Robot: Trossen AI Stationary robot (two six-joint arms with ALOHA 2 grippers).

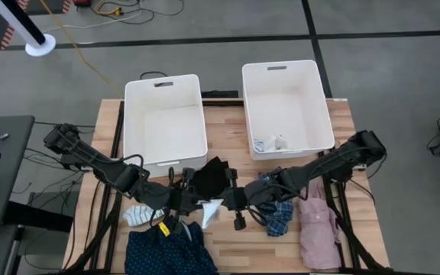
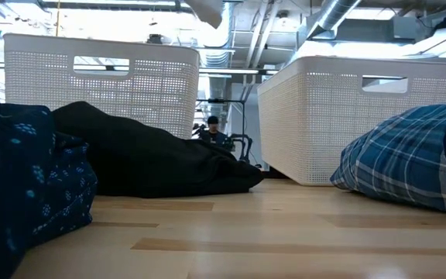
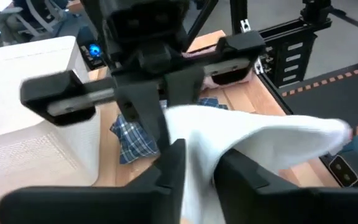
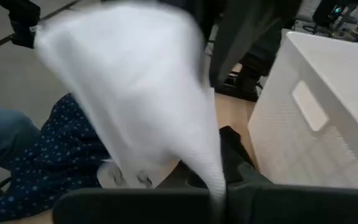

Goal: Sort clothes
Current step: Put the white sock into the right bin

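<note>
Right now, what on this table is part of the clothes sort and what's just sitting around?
Job:
white garment, held between both grippers
black garment
navy patterned garment
blue plaid garment
pale pink garment
striped garment
left bin
right bin

Lying about:
yellow cable on the floor

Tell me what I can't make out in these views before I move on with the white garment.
- White garment: blurred in the right wrist view, so its type is unclear.
- Right gripper: fingertips buried in the cloth, hiding the contact.
- Left gripper: the cloth sits between its fingers; I cannot tell whether it is gripped.
- Small items in the right bin: too small in the high view.
- Navy patterned garment: cut off by the high view's bottom edge.
</note>
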